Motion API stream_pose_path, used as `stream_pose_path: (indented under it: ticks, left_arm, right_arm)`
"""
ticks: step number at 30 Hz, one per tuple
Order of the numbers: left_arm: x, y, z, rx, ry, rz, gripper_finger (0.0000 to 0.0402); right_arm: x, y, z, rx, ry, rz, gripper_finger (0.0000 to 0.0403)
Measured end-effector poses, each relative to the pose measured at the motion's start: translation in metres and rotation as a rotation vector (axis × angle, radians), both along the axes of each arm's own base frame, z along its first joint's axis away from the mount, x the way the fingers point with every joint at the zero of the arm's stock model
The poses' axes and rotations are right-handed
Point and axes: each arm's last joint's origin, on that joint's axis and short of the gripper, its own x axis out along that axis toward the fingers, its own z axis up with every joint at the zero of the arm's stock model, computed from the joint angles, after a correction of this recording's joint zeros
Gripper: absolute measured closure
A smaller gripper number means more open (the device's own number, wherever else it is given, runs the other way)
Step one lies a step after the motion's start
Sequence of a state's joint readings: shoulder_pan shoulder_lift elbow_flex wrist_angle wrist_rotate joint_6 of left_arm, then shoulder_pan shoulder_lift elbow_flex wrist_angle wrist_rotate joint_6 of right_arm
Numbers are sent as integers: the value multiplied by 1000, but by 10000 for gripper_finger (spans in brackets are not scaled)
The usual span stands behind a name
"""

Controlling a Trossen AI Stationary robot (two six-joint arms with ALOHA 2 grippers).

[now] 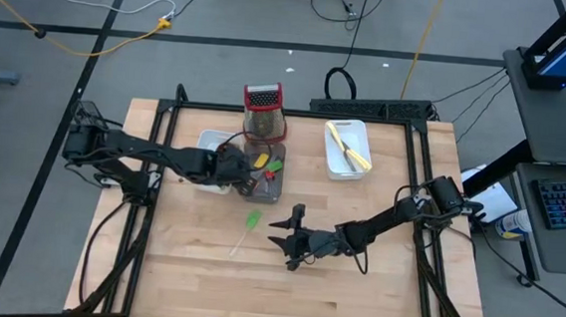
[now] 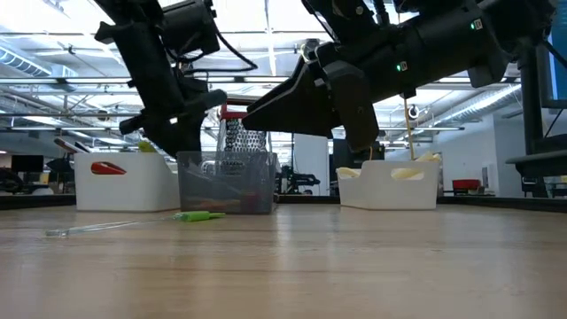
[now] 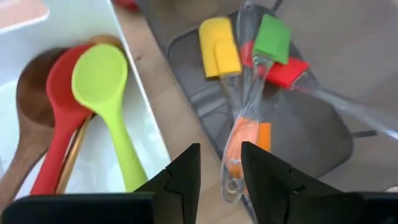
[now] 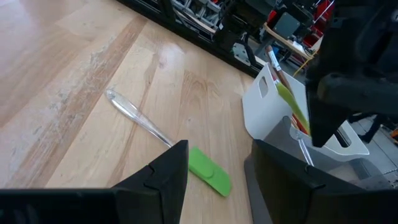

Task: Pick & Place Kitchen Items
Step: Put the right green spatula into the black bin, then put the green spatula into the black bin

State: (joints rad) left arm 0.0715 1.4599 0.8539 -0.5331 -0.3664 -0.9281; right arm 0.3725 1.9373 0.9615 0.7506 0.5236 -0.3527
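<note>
**Nearly there: one green spatula left on the table**

Right now the green spatula (image 1: 250, 222) lies flat on the bare wood, just beside the grey tray (image 1: 271, 183) and in front of the right gripper (image 1: 288, 237), whose jaws stand part open and empty above it. It looks light, with a soft silicone blade and a clear, glossy handle (image 4: 134, 113) that is likely slippery and sits low on the wood. A pinch across the handle close to the blade seems the safest hold.

The left gripper (image 3: 219, 169) hovers over the grey tray, jaws fairly narrow and empty above an orange spatula (image 3: 244, 138).

The left wrist view shows the sorting: yellow (image 3: 219, 48), green and red spatulas in the grey tray, spoons (image 3: 102, 87) in the white tray (image 3: 149, 134) beside it. The high and low views show the far tray (image 1: 347, 149) and the grater (image 1: 263, 111).
</note>
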Motion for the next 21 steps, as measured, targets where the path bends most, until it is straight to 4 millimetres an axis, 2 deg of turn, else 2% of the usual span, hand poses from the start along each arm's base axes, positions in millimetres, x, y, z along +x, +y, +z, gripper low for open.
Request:
stream_pose_path:
  ticks: [8,16,21]
  left_arm:
    - [8,-2,-13,-75,6,-16,284]
    - [21,-9,-4,-86,-136,-115,284]
    - [21,-9,-4,-66,-125,-147,284]
  right_arm:
    - [0,0,0,-1,0,0,234]
    - [0,0,0,-2,0,0,234]
    - [0,0,0,-1,0,0,234]
